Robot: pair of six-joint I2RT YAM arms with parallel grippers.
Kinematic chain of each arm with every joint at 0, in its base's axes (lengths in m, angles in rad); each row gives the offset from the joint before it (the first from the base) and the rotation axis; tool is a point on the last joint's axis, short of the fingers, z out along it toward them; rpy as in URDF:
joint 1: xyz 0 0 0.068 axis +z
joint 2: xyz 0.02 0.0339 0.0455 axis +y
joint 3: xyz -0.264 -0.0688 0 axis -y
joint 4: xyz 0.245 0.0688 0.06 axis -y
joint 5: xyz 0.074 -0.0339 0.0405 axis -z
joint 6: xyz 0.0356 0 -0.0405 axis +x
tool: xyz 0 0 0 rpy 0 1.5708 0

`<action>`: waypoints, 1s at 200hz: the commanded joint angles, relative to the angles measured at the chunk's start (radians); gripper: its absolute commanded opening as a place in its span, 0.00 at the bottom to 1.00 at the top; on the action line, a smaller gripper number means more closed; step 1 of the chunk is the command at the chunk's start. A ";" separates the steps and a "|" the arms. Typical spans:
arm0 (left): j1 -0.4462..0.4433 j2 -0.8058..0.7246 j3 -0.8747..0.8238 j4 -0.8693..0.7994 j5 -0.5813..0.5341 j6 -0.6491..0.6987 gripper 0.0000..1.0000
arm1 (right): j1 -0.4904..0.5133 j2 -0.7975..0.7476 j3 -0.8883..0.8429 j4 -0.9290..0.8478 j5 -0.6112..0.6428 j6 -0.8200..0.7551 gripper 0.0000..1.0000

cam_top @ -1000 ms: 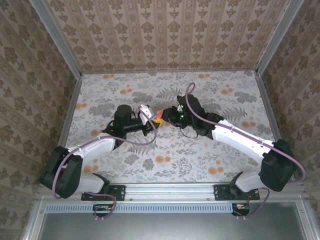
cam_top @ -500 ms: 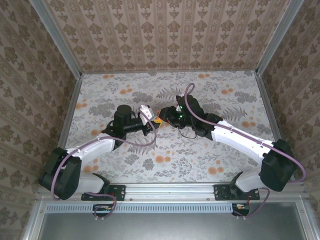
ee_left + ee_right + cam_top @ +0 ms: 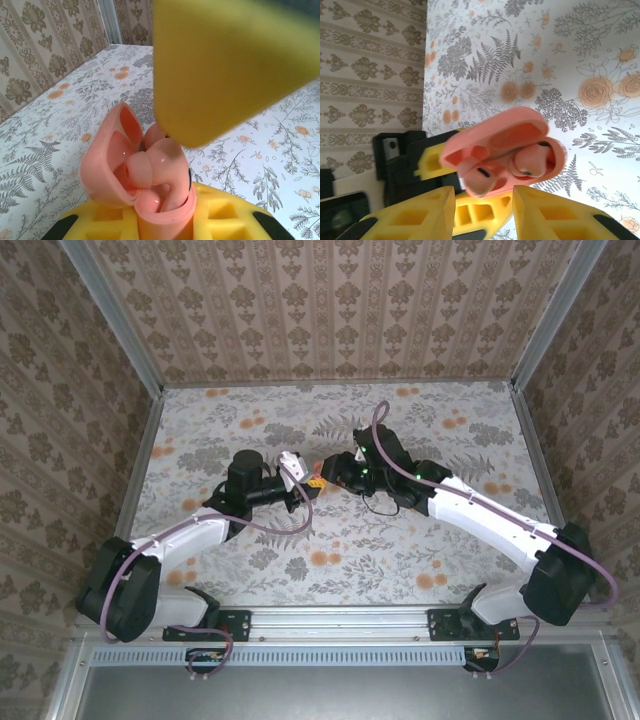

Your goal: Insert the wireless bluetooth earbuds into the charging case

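Two coral-pink earbuds (image 3: 527, 162) sit in the open charging case (image 3: 495, 132), which is held up off the floral tabletop (image 3: 420, 540) near its middle, clamped at its base by the left hand (image 3: 165, 220). The lid (image 3: 107, 160) is swung back to one side, so the wells face the right hand (image 3: 482, 195). That looks like the reason for the hold: one arm acts as a fixture while the other loads. The right hand is released, its yellow fingers (image 3: 555, 210) spread with nothing between them. One finger looms just above the case in the left wrist view. In the right wrist view, the right-side bud looks seated in its well. The left-side one shows its dark sensor window and seems tilted and riding high; cannot tell if it's fully down. Judgement: insertion nearly done, with probably a nudge on the high bud left. Risk: an off-axis push could pop the bud out or twist the case in the left hand's grip.
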 commanded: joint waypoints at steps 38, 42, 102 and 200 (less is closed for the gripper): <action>-0.003 -0.018 0.008 -0.006 0.073 0.049 0.17 | -0.035 -0.043 0.144 -0.229 -0.077 -0.238 0.37; -0.003 -0.017 0.009 -0.006 0.076 0.048 0.17 | -0.038 -0.039 0.153 -0.251 -0.084 -0.251 0.37; -0.001 -0.018 0.021 -0.027 0.116 0.058 0.18 | -0.068 0.068 0.264 -0.371 -0.209 -0.437 0.37; -0.001 -0.021 0.030 -0.037 0.124 0.059 0.18 | -0.072 0.149 0.336 -0.431 -0.238 -0.512 0.31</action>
